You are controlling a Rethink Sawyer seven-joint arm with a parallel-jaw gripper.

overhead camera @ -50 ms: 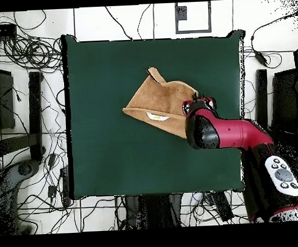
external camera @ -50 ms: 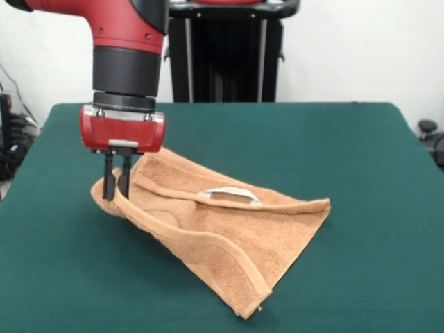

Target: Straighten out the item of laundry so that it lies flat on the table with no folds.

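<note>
While the terry hand towel (external camera @ -50 ms: 208,229) is being pinched at its left hemmed corner by the end effector (external camera @ -50 ms: 117,186), limp, light draping is being expected.

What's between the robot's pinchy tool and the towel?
Nothing. In the front view the tool is shut on the towel's raised corner, with no gap between them. The overhead view hides that spot under the arm.

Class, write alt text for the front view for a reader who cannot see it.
A red arm's tool pinches one corner of a folded orange-tan towel, lifting it off a dark green table. A white tag shows on the towel.
</note>
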